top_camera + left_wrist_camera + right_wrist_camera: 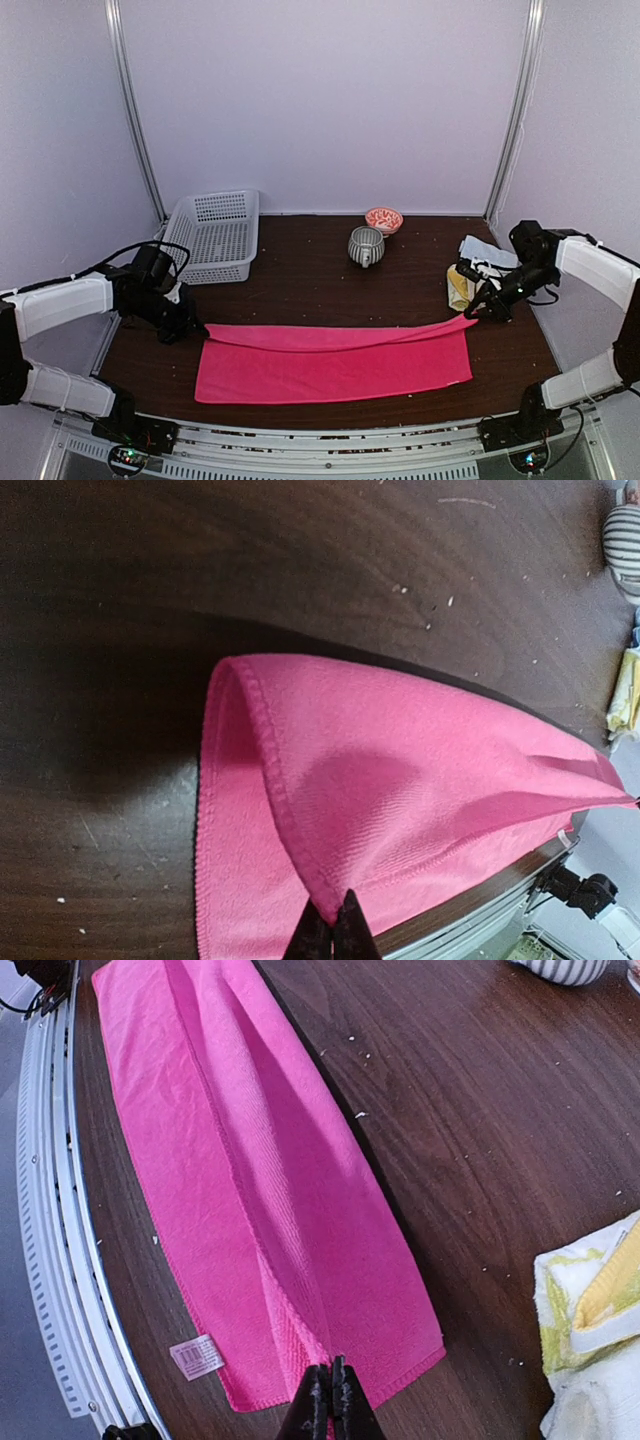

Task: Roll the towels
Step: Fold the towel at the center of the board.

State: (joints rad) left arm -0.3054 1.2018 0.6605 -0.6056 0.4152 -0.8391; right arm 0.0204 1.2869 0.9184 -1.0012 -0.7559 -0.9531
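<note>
Evidently both arms are sharing 1 towel, partway through a fold:

1. The table [330, 260] is dark wood-grain, hard and flat, and dotted with pale crumbs. It gives a firm bed for folding and rolling.
2. The pink towel [330, 365] lies lengthwise across the near part of the table, between the 2 arms. Its far long edge is lifted and held at both ends, so a flap stands over the flat lower layer. My judgement is that it is being folded into a narrower strip before rolling. The cloth is soft and fine-ribbed, with a stitched hem and a small white label [197, 1356] near 1 corner.
3. The white basket [215, 235], rigid perforated plastic, sits at the far left and is probably meant for finished rolls.
4. The left gripper [190, 328] has its fingers pressed together, pinching the towel's left corner at the hem.
5. The right gripper [478, 312] is likewise pinched tight on the right corner. Matching holds leave the lifted edge sagging in the middle.
6. More towels wait bunched just beyond the right gripper: a yellow towel [459, 288] and a pale towel [485, 250], limp and crumpled, neither rolled.
7. A striped cup [365, 245], rounded and glossy, stands mid-table towards the back.
8. A small patterned bowl [384, 218] sits just behind it.
</note>
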